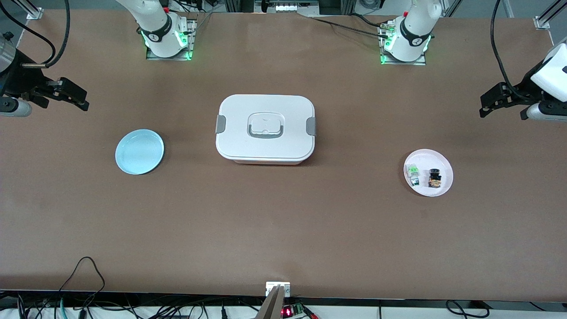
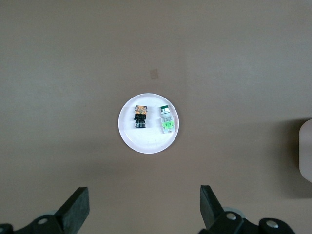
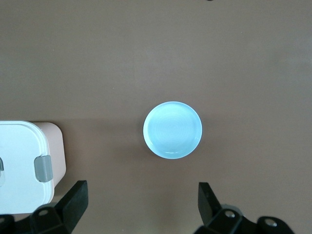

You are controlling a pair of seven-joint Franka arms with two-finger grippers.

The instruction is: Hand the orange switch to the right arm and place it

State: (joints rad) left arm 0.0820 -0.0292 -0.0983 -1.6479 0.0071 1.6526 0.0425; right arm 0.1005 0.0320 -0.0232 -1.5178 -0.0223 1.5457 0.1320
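Note:
The orange switch (image 1: 435, 178) is a small black part with an orange band. It lies on a white plate (image 1: 446, 165) toward the left arm's end of the table, beside a green-and-white switch (image 1: 413, 174). The left wrist view shows the orange switch (image 2: 140, 117) and the plate (image 2: 146, 147) from above. My left gripper (image 1: 491, 104) is open and empty, up in the air over the table's end past the white plate, with its jaws wide apart (image 2: 145, 204). My right gripper (image 1: 79, 98) is open and empty, raised over the table's other end (image 3: 142, 202).
A light blue plate (image 1: 139, 151) lies toward the right arm's end and shows in the right wrist view (image 3: 172, 129). A white lidded box (image 1: 266, 128) with grey latches stands mid-table between the plates; its edge shows in both wrist views (image 3: 22, 165) (image 2: 307, 151).

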